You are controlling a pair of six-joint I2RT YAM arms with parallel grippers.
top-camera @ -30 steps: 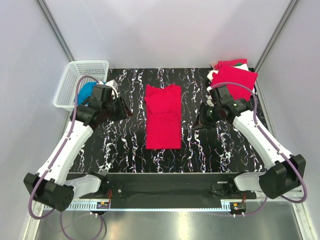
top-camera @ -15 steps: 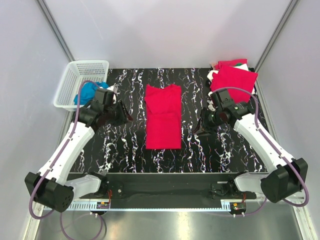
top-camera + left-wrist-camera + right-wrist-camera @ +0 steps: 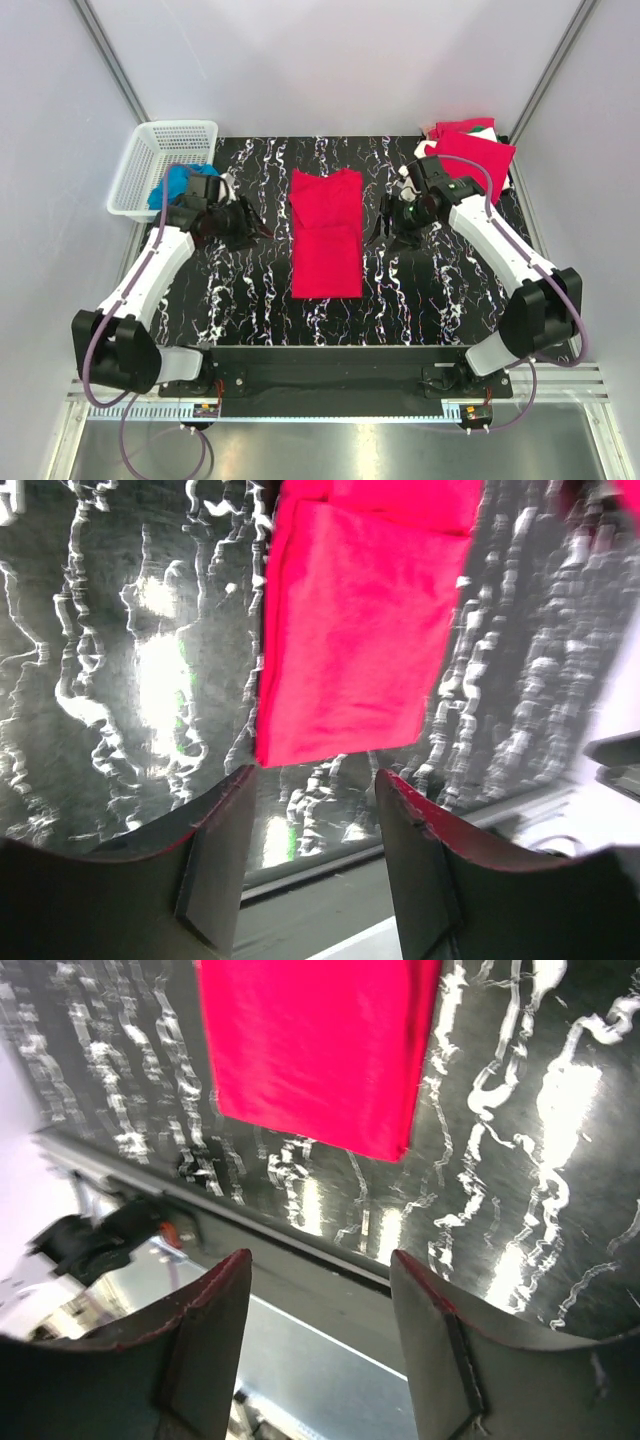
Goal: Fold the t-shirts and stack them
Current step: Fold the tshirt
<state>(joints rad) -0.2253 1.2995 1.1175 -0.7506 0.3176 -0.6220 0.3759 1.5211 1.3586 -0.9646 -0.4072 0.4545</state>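
Folded red t-shirt lies flat mid-frame on the marbled table, looks light, limp and prone to sag, so best pinched through all layers at its long side edges; left gripper and right gripper flank it, both partly open, empty.

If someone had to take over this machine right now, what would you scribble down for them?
Fingers: left gripper open and empty, right gripper open and empty, one on each side of the shirt.
Things: one red t-shirt folded into a long strip mid-table; folded red stack at the far right corner, white and green showing.
Left: probably fold it shorter, then stack it.
Also: blue cloth in the basket.
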